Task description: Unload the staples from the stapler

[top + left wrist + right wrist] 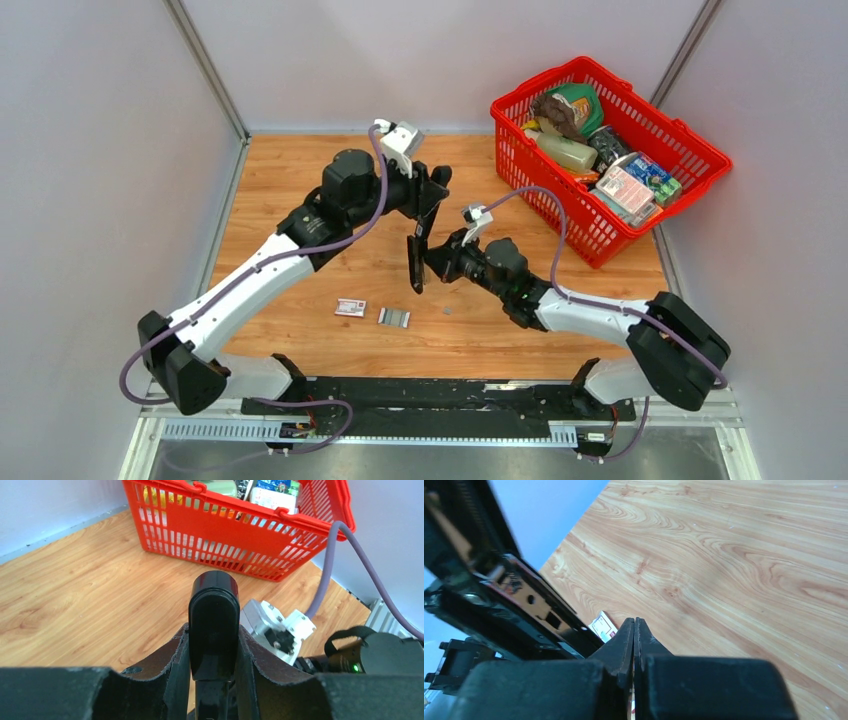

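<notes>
My left gripper [425,218] holds the black stapler [415,262] above the table's middle, with the stapler hanging downward from it. In the left wrist view the stapler [213,625] is clamped between my two fingers, my left gripper [213,636] shut on it. My right gripper [433,263] is shut just right of the stapler's lower part, nothing visible between its jaws. In the right wrist view the shut right gripper [634,629] sits beside the stapler's opened metal channel [519,597]. A ribbed strip of staples [393,317] lies on the table below, and a tiny grey bit [447,311] to its right.
A small red-and-white box [350,307] lies left of the staples strip, also showing as the box [602,626] in the right wrist view. A red basket [690,140] full of groceries stands at the back right. Grey walls enclose the wooden table [300,200].
</notes>
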Controlling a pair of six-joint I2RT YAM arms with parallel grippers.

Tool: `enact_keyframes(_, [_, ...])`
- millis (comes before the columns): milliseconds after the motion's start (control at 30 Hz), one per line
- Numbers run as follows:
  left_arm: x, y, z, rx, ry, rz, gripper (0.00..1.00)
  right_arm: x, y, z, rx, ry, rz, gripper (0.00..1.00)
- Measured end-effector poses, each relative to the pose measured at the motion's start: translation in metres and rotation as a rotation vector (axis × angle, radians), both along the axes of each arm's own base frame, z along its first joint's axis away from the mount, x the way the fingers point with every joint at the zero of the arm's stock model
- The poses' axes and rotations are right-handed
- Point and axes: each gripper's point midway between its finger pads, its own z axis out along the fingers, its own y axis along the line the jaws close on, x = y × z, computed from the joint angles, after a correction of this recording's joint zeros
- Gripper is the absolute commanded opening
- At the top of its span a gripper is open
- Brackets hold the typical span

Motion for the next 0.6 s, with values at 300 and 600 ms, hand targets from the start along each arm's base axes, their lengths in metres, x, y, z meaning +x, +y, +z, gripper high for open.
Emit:
enact_keyframes(300, [-0.03,0.031,0.021,-0.021,-0.049,0.011,0.0,-0.002,-0.033,0.021,-0.06,-0.028,-0.099,0.0])
enact_keyframes(600, [-0.045,0.059,0.037,-0.032,-0.113,0.063,0.0,-0.025,-0.057,0.051,-0.104,-0.044,-0.092,0.0])
